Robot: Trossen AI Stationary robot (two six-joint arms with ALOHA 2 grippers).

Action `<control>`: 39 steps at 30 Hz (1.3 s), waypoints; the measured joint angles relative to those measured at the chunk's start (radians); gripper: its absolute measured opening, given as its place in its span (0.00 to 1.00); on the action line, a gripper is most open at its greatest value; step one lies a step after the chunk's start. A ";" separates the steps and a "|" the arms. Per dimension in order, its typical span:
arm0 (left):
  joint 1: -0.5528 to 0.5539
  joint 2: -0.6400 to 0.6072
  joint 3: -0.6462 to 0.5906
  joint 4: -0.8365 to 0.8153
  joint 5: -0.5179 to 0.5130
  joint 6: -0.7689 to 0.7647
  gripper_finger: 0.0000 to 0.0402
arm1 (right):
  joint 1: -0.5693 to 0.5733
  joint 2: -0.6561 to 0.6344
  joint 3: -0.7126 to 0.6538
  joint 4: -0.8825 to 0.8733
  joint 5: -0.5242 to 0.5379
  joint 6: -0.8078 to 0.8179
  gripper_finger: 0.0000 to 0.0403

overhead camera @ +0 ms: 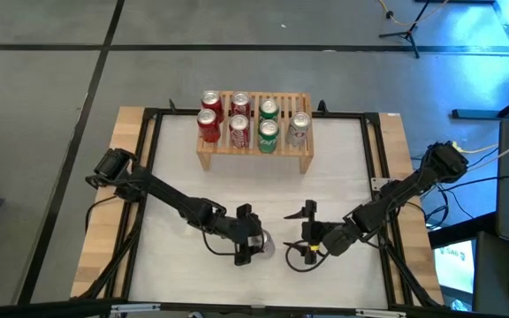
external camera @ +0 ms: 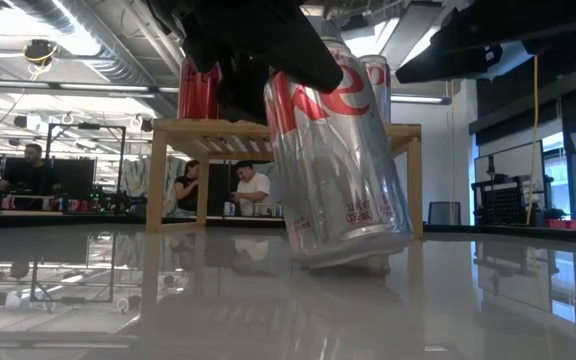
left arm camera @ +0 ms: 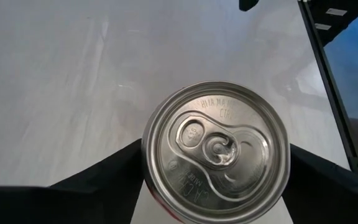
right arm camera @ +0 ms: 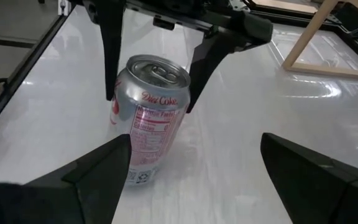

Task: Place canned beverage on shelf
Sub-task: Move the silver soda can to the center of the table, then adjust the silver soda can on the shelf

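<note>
Left gripper: near the table's front edge, left of centre; fingers clamped on either side of the silver can, jaws closed on it.
Silver can: a Diet Coke, tilted, lower rim touching the white table, pull-tab top facing the left wrist camera.
Right gripper: just beside the can on its right, apart from it, jaws spread wide and holding nothing.
Shelf: pale wood, at the table's far edge, well apart from both grippers.
Shelf top: seven cans in two rows, three behind and four in front — red cans at the left, green cans next, a silver one at the right end.
Background: people seated at desks, seen under the shelf in the low view.
</note>
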 joint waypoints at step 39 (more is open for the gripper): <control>-0.097 -0.154 -0.110 -0.183 -0.144 -0.059 0.88 | -0.014 -0.075 0.196 -0.531 0.309 0.140 0.87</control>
